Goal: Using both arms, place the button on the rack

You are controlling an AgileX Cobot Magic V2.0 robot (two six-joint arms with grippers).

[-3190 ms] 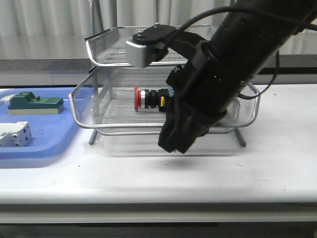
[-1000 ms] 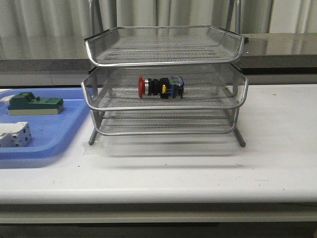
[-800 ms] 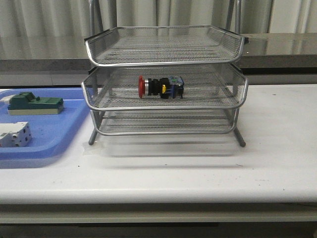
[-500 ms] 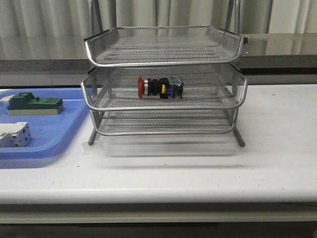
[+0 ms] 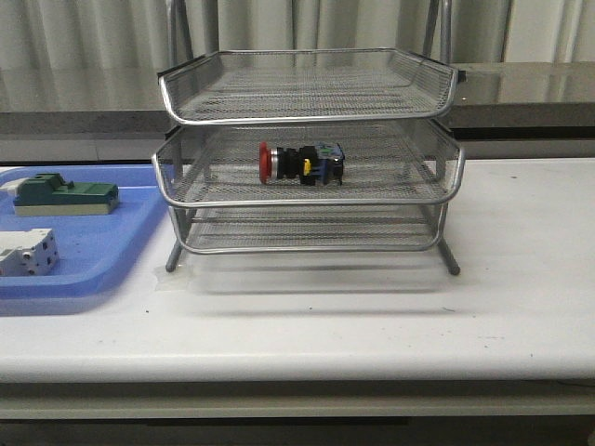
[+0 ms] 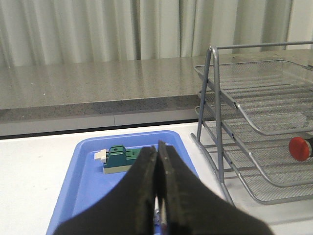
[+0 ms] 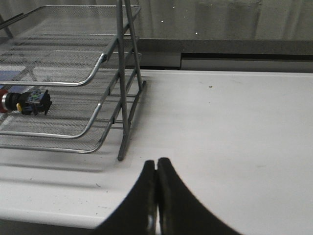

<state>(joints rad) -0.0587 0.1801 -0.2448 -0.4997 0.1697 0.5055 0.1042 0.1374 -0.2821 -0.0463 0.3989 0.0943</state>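
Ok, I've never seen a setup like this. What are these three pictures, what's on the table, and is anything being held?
One picture looks forward over the white table; the other two come from cameras on each arm's wrist. The dark wedges there are the left gripper and right gripper, both shut and empty. On the table stands a three-tier silver wire-mesh rack, with a red-headed emergency-stop button lying on its side in the middle tier. Beside it, a flat blue plastic tray holds a green block and a white block.
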